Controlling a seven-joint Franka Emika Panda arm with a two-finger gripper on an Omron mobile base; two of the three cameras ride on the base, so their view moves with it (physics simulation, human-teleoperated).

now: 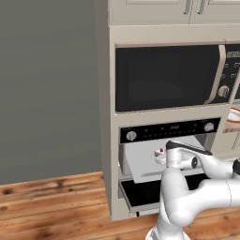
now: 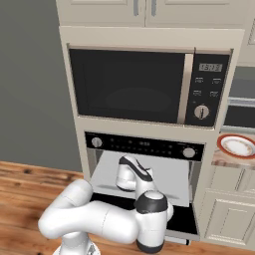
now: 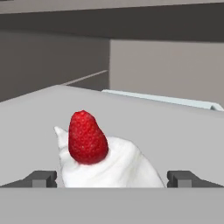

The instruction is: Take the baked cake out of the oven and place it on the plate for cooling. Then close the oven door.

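A simulated kitchen's wall oven [image 1: 164, 154] stands open; on its grey tray [image 3: 175, 127] the baked cake [image 3: 109, 164] sits between the wide-spread jaws of the gripper [image 3: 111, 178], fingertips at nine and three o'clock; likely light and soft; best pinched low on the wedge's flanks.

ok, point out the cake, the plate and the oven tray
cake [image 3: 109, 168], hand view, white cream body under the red berry
plate [image 2: 238, 146], right base view, white centre
oven tray [image 2: 107, 174], right base view, bare grey surface left of the arm

Oven [image 1: 159, 161] mouth open, tray [image 3: 166, 131] bare round cake [image 3: 109, 166]; gripper [image 3: 112, 178] tips flank it w/ side room
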